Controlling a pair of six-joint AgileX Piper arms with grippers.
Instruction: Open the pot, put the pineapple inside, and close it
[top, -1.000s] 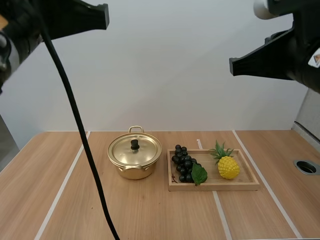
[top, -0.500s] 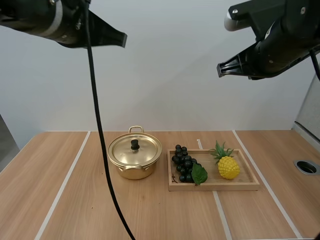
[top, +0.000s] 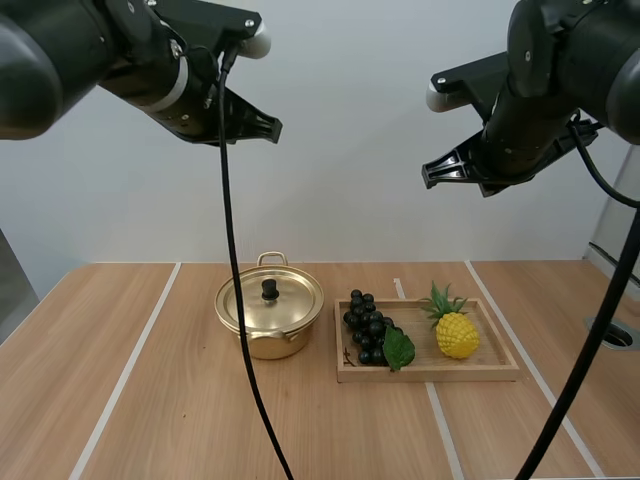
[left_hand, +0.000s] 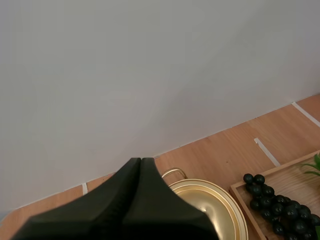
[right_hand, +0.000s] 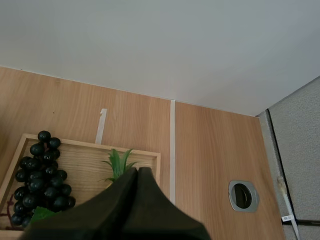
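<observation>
A gold pot (top: 268, 320) with its lid (top: 270, 297) on and a black knob stands mid-table. To its right a wooden tray (top: 500, 366) holds a bunch of dark grapes (top: 370, 327) and a yellow pineapple (top: 456, 332) with green leaves. My left gripper (top: 272, 129) hangs high above the pot, shut as one dark wedge (left_hand: 141, 161) over the pot's rim (left_hand: 210, 192). My right gripper (top: 430, 176) hangs high above the tray, also shut (right_hand: 138, 171), its wedge covering the pineapple's body below the leaves (right_hand: 118, 162).
White tape lines run across the wooden table (top: 120, 400). A round metal grommet (top: 612, 333) sits near the right edge, beside a grey partition (right_hand: 300, 150). A white wall stands behind the table.
Both arms have swung inward and down toward the table's middle, the left gripper moving right and the right gripper moving left. Pot, tray and fruit have not moved.
</observation>
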